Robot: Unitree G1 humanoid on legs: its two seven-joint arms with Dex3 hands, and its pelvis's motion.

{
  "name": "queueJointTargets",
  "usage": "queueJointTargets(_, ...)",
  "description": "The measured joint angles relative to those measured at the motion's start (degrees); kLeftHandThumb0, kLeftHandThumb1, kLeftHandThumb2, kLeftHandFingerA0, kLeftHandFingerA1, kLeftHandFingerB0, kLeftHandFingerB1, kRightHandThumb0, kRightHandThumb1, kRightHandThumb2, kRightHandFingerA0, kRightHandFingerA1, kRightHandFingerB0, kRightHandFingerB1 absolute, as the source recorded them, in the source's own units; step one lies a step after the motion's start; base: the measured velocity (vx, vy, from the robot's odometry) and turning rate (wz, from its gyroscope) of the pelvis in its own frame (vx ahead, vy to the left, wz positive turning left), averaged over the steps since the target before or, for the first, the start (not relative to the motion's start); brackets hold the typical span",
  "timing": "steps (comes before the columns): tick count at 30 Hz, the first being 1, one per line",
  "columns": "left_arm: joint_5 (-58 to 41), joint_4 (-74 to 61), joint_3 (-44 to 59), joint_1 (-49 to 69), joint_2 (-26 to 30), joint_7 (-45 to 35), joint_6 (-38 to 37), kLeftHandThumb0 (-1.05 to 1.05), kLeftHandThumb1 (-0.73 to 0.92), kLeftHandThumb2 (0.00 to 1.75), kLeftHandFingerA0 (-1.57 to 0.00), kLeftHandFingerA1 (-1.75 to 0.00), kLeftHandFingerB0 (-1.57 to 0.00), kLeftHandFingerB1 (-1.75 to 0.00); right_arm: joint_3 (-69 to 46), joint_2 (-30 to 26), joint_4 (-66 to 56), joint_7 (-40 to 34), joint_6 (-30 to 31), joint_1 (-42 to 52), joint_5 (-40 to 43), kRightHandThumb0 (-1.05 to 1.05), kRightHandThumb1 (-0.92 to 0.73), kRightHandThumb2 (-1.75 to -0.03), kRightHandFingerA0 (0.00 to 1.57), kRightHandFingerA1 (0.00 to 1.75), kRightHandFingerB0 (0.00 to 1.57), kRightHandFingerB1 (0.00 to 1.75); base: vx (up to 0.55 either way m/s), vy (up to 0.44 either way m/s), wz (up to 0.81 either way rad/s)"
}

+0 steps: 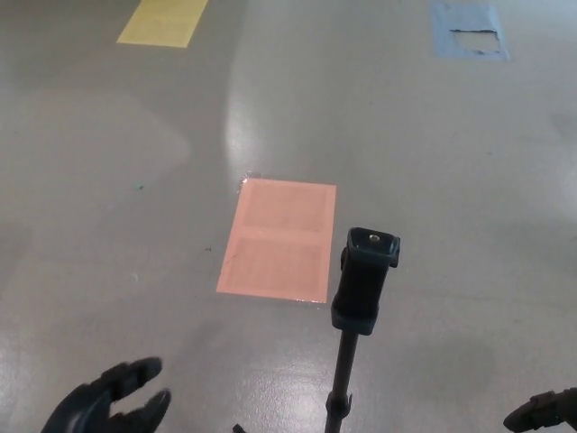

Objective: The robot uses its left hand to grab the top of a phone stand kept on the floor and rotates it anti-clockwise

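Black phone stand (362, 287) upright, pole vertical, clamp on top. I see left hand (106, 399) empty, fingers spread; right hand (541, 411) fingers unclear.

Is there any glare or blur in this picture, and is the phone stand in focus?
Head view: a broad pale glare streaks the grey floor above the pink patch; the phone stand is sharp; the left hand, cut by the bottom edge, looks slightly soft.

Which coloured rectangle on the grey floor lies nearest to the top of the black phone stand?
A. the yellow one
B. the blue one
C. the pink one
C: the pink rectangle lies just left of the black phone stand's top, while the yellow rectangle and the blue rectangle sit far up the grey floor.
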Motion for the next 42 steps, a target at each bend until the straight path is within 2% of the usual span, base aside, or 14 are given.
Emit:
queueJointTargets(5,4.17,7.12,-4.50,-0.12,3.43,2.72,-2.89,-0.67,0.56,0.82,-0.25,-0.44,-0.15,-0.38,-0.30,0.01,-0.04,-0.11,-0.02,1.65,0.17,-0.54,-0.67,-0.94,0.54,0.60,0.31,0.47,0.00,0.000,0.00)
queueJointTargets(16,10.98,17.53,-10.87,-0.13,7.17,7.34,-9.89,-0.65,0.56,0.82,-0.31,-0.46,-0.14,-0.38,-0.76,0.02,-0.40,-0.75,-0.29,6.08,0.41,-0.53,-0.67,-0.94,0.55,0.59,0.32,0.47,0.00,0.000,0.00)
queueJointTargets(17,11.56,18.29,-11.42,-0.02,7.46,7.71,-10.63,-0.65,0.54,0.81,-0.28,-0.45,-0.15,-0.38,-0.75,0.01,-0.44,-0.85,-0.33,6.62,0.41,-0.48,-0.81,-0.65,0.63,0.46,0.38,0.33,0.00,0.000,0.00)
queueJointTargets(19,13.12,20.08,-12.61,0.21,8.11,8.46,-12.50,-0.65,0.54,0.81,-0.28,-0.45,-0.15,-0.38,-0.75,0.02,-0.52,-1.04,-0.43,7.89,0.44,-0.48,-0.81,-0.65,0.63,0.46,0.38,0.33,0.00,0.000,0.00)
queueJointTargets(20,13.85,20.87,-13.05,0.29,8.34,8.83,-13.37,-0.60,0.63,0.59,-0.44,-0.38,-0.21,-0.29,-0.75,0.02,-0.54,-1.12,-0.48,8.40,0.45,-0.54,-0.67,-0.93,0.56,0.59,0.33,0.48,0.00,0.000,0.00)
queueJointTargets(21,14.24,21.41,-13.33,0.28,8.44,8.98,-13.88,-0.65,0.55,0.80,-0.27,-0.44,-0.16,-0.38,-0.76,0.02,-0.56,-1.16,-0.52,8.66,0.47,-0.55,-0.67,-0.93,0.57,0.59,0.32,0.47,0.00,0.000,0.00)
queueJointTargets(29,18.38,25.97,-14.82,-0.37,9.10,10.28,-18.72,-0.66,0.57,0.83,-0.36,-0.47,-0.13,-0.38,-1.12,0.10,-0.32,-1.92,-0.77,10.37,0.55,-0.53,-0.68,-0.94,0.54,0.58,0.31,0.47,0.00,0.000,0.00)
queueJointTargets(33,20.39,26.89,-15.40,-0.88,9.97,10.29,-20.57,-0.62,0.66,0.61,-0.52,-0.39,-0.20,-0.29,-0.86,0.42,-0.31,-2.36,-0.88,10.64,0.46,-0.52,-0.67,-0.94,0.54,0.59,0.31,0.47,0.00,0.000,0.00)
queueJointTargets(34,20.60,26.90,-15.49,-0.91,10.04,10.28,-20.74,-0.61,0.66,0.61,-0.51,-0.39,-0.20,-0.29,-0.85,0.44,-0.32,-2.39,-0.90,10.68,0.46,-0.48,-0.81,-0.65,0.62,0.46,0.38,0.33,0.00,0.000,0.00)
queueJointTargets(36,21.27,26.91,-15.78,-0.95,10.13,10.22,-21.21,-0.61,0.66,0.61,-0.51,-0.39,-0.20,-0.29,-0.85,0.45,-0.35,-2.40,-0.95,10.78,0.48,-0.48,-0.81,-0.65,0.62,0.46,0.38,0.33,0.00,0.000,0.00)
queueJointTargets(37,21.61,26.91,-15.87,-0.97,10.15,10.20,-21.33,-0.43,0.47,0.95,-0.46,-0.61,-0.04,-0.43,-0.85,0.45,-0.36,-2.41,-0.95,10.78,0.48,-0.52,-0.67,-0.93,0.54,0.59,0.32,0.47,0.00,0.000,0.00)
queueJointTargets(38,22.05,26.91,-15.92,-1.02,10.16,10.14,-21.37,-0.68,0.58,0.84,-0.47,-0.51,-0.16,-0.39,-0.86,0.45,-0.41,-2.42,-0.95,10.78,0.49,-0.52,-0.67,-0.93,0.54,0.59,0.31,0.47,0.00,0.000,0.00)
queueJointTargets(41,22.65,26.91,-15.92,-1.18,10.27,10.01,-21.67,-0.61,0.66,0.60,-0.50,-0.39,-0.20,-0.29,-0.86,0.46,-0.57,-2.42,-0.96,10.76,0.51,-0.52,-0.67,-0.93,0.55,0.59,0.31,0.47,0.00,0.000,0.00)
queueJointTargets(42,22.85,26.91,-15.88,-1.32,10.31,9.98,-21.81,-0.60,0.67,0.61,-0.51,-0.39,-0.20,-0.29,-0.90,0.46,-0.60,-2.42,-0.96,10.71,0.53,-0.48,-0.80,-0.65,0.62,0.46,0.37,0.33,0.00,0.000,0.00)
